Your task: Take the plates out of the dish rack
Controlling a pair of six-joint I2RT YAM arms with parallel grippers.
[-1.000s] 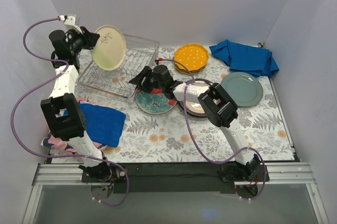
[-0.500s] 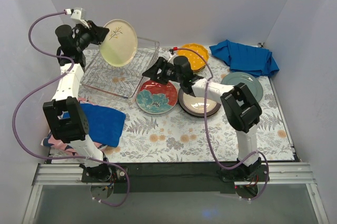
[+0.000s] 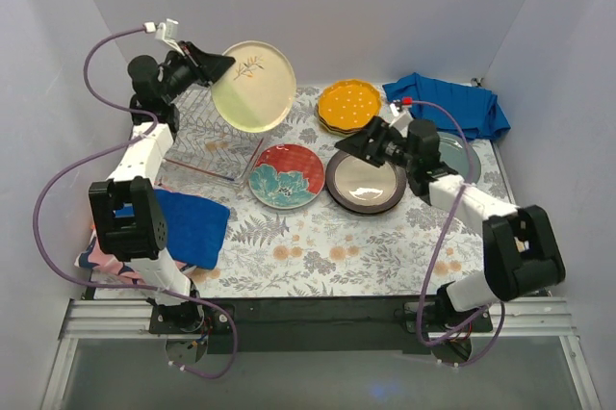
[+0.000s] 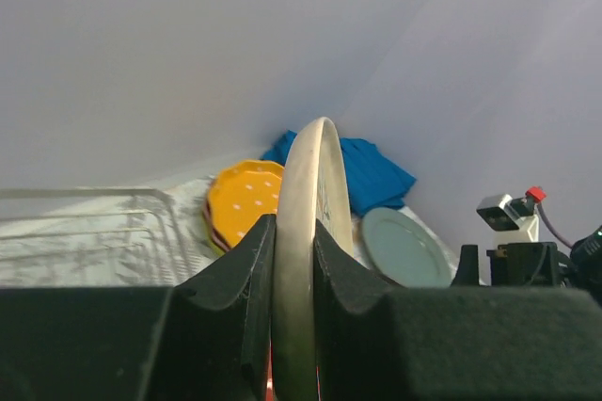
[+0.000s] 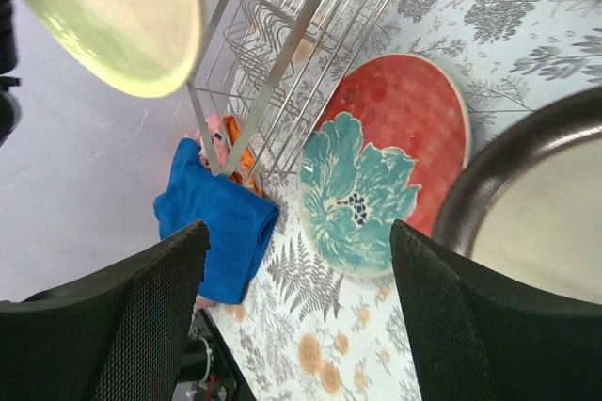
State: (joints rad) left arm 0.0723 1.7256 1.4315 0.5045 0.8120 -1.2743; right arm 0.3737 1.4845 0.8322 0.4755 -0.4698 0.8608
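Left end effector (image 3: 207,68): clamped on my cream plate's (image 3: 253,86) rim; lifted clear of the dish rack (image 3: 207,145) this last second.
Right end effector (image 3: 354,142): widened, empty; I withdrew from the floral plate (image 3: 287,175), now flat on the tabletop (image 3: 308,237).
Implication: cream plate apparently last to set down.

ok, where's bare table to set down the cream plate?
Widest bare patch: the near strip of table, bordered by the folded blue cloth, the floral plate and the dark-rimmed plate. Crowded along the back: rack, orange plates, crumpled blue cloth.
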